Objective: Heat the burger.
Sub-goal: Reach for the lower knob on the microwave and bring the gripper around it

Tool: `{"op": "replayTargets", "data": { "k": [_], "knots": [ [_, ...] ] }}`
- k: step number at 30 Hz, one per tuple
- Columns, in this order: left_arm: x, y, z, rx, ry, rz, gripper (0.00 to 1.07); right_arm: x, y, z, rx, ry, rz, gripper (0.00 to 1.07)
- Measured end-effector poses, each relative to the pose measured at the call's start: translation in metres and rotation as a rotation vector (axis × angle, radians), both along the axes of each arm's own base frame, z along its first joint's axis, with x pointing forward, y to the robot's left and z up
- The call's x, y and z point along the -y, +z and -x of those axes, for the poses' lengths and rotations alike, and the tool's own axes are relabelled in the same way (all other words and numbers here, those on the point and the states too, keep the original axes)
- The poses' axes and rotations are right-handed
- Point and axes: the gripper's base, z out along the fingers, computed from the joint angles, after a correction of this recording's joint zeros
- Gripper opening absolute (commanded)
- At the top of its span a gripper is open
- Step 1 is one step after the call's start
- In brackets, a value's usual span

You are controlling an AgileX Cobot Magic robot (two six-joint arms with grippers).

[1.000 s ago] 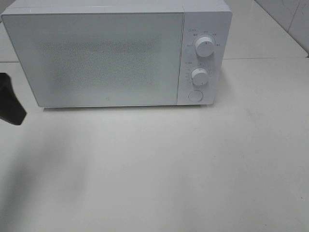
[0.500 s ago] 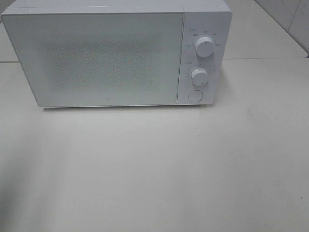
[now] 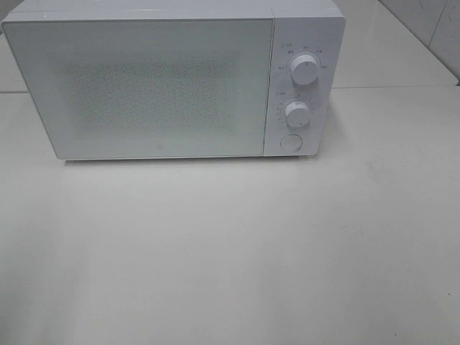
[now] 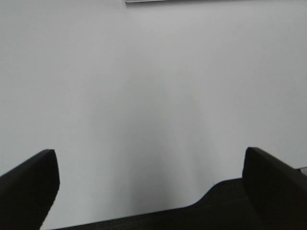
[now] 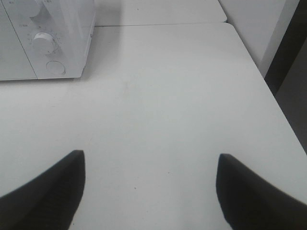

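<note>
The burger is out of view in every frame. A white microwave (image 3: pixel 165 83) stands at the back of the table with its door shut; its frosted door hides the inside. Two white dials (image 3: pixel 305 70) and a round button (image 3: pixel 290 142) sit on its right panel. Neither arm shows in the high view. In the left wrist view my left gripper (image 4: pixel 149 187) is open over bare white table, nothing between its black fingers (image 4: pixel 29 187). My right gripper (image 5: pixel 149 191) is open too, over the table to the right of the microwave (image 5: pixel 48 38), empty.
The white table (image 3: pixel 237 251) stretches in front of the microwave. Its right edge (image 5: pixel 268 91) drops off beside a white wall panel. The left wrist view shows the table's near edge (image 4: pixel 158 213) and the microwave's lower edge (image 4: pixel 192 1).
A black part of the left arm that stood at the left edge of the high view a second ago has withdrawn out of that view. The microwave has not changed.
</note>
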Motion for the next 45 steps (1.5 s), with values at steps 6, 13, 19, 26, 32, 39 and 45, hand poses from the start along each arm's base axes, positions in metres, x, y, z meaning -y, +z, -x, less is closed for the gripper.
{"op": "replayTargets", "data": {
  "k": [6, 13, 19, 26, 32, 39, 45],
  "knots": [
    [-0.001, 0.002, 0.011, 0.059, 0.020, 0.006, 0.98, 0.000, 0.000, 0.000, 0.000, 0.000, 0.000, 0.72],
    [0.000, 0.004, 0.019, 0.109, 0.011, 0.007, 0.98, 0.000, 0.000, 0.000, 0.000, 0.000, 0.000, 0.72],
    [0.000, 0.006, 0.027, 0.158, 0.008, 0.008, 0.98, 0.000, 0.000, 0.000, 0.000, 0.000, 0.000, 0.72],
    [0.000, 0.008, 0.048, 0.294, 0.019, 0.006, 0.98, 0.000, 0.000, 0.000, 0.000, 0.001, -0.001, 0.72],
    [0.000, 0.008, 0.059, 0.369, 0.089, -0.007, 0.98, 0.000, 0.000, 0.000, 0.000, 0.001, 0.000, 0.72],
    [0.000, 0.008, 0.059, 0.372, 0.095, -0.010, 0.98, 0.000, 0.000, 0.000, 0.000, 0.001, 0.000, 0.72],
    [0.000, 0.008, 0.059, 0.372, 0.095, -0.010, 0.98, 0.000, 0.000, 0.000, 0.000, 0.001, 0.000, 0.72]
  ]
}}
